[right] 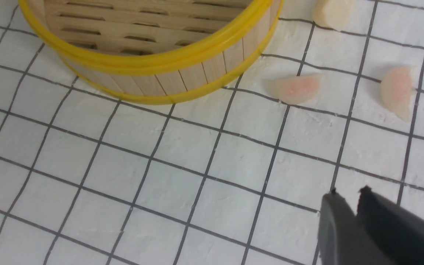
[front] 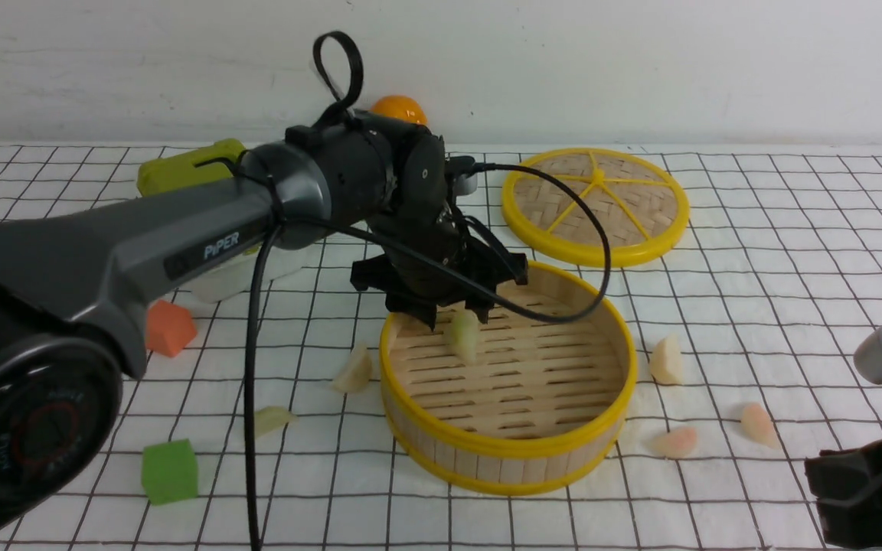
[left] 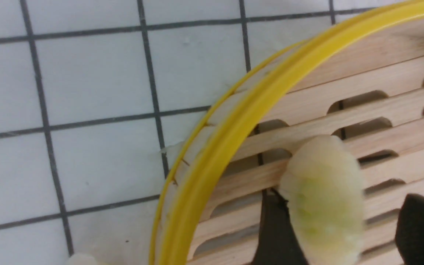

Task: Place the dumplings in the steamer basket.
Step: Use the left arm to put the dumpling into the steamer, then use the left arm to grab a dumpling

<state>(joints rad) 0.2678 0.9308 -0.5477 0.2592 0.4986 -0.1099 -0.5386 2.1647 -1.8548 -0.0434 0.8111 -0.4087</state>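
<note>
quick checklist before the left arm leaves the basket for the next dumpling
1. left fingers open: ok
2. green dumpling inside basket rim: ok
3. green dumpling free of both fingers: cannot tell, looks against one
4. all dumplings in: not ok, five lie on the cloth
5. cream dumpling beside basket looks unblocked: ok
6. right fingers empty, away from basket: ok
</note>
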